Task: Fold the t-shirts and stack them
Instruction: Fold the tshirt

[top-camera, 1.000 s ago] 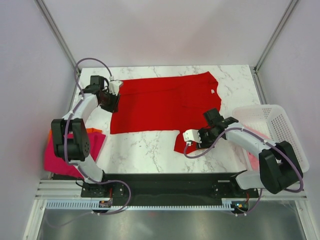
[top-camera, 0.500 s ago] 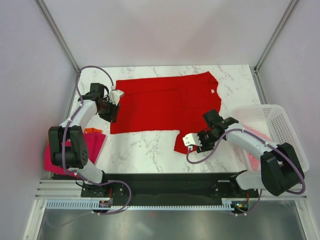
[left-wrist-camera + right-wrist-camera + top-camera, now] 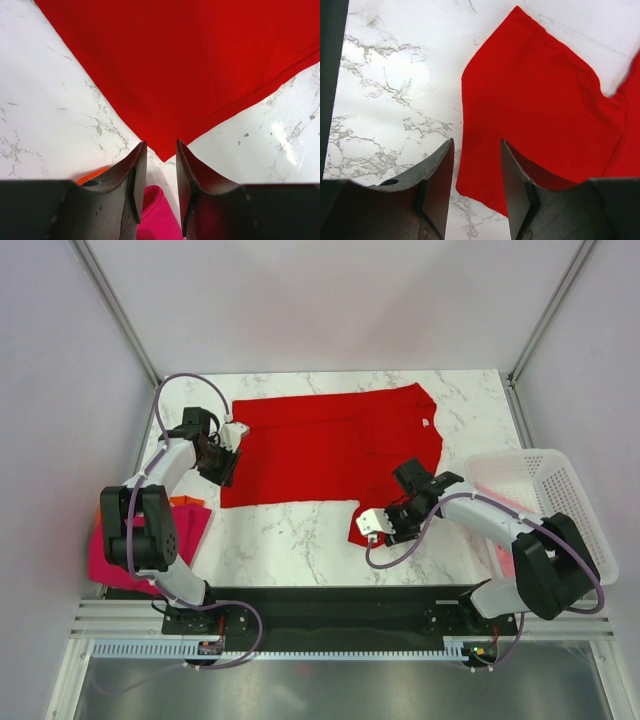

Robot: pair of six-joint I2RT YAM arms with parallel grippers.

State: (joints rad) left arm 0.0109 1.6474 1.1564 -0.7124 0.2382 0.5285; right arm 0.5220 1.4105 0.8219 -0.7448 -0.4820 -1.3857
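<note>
Two released grips we are logging: left gripper is hovering at the red t-shirt's hem corner; right gripper is hovering over its sleeve edge; neither is grasping cloth.

The red shirt is soft matt cloth, smooth, with a faint stitched hem line. The desk has a white marble look with grey veins, and its polished surface is glossy enough to carry bright glare patches. The fingers are dark, hard and matt. The basket is white perforated plastic. The magenta shirt is matt cloth.
</note>
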